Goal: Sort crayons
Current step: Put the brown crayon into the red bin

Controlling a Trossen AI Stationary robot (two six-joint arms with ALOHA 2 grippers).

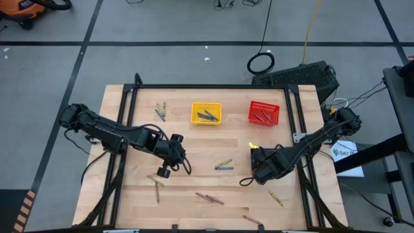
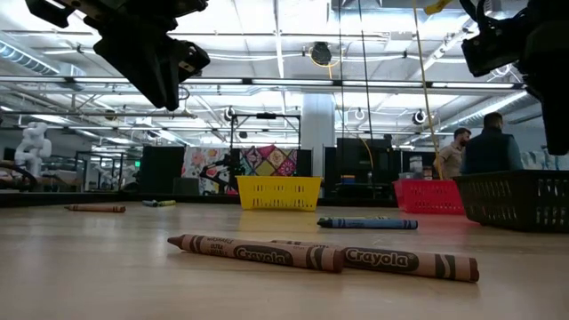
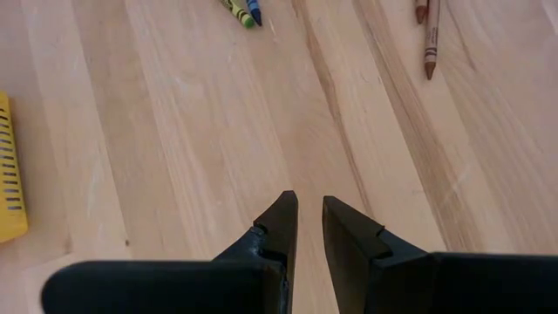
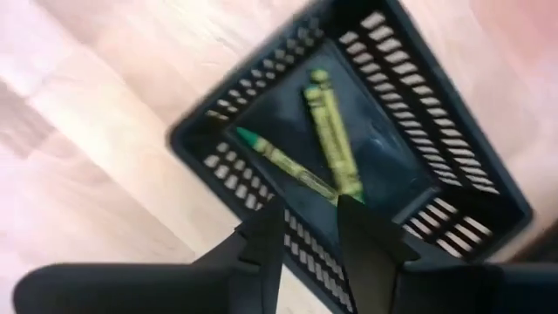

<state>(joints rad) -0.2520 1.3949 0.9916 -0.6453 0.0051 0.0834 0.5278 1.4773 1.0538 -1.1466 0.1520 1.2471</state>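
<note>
Black mesh walls sit right under my right claw [image 4: 309,228], and this black basket [image 4: 436,131] has three green crayons [image 4: 336,144] lying in it, crossed at one end. My right fingers stand apart with a gap between them, and nothing is in them.

From above I see a yellow basket [image 1: 206,113] near the far side of the table, with a few dark crayons in it. Beside it is a red basket [image 1: 264,112] with some crayons too; I cannot tell their colours.

My left claw [image 3: 309,228] hangs over bare wood near the middle of the table. Its fingers are a little apart and hold nothing.

More crayons lie loose on the wooden table [image 1: 194,175]. One little bunch [image 1: 160,111] is to the left of the yellow basket. A blue one and a yellowish one [image 1: 224,166] lie between my two arms. Brown ones [image 1: 210,198] lie near the front edge, and the low camera shows two brown crayons [image 2: 324,255] very close.

Past the table is a big room with bright ceiling lights. A person [image 2: 487,149] stands far off, with another one just beside
</note>
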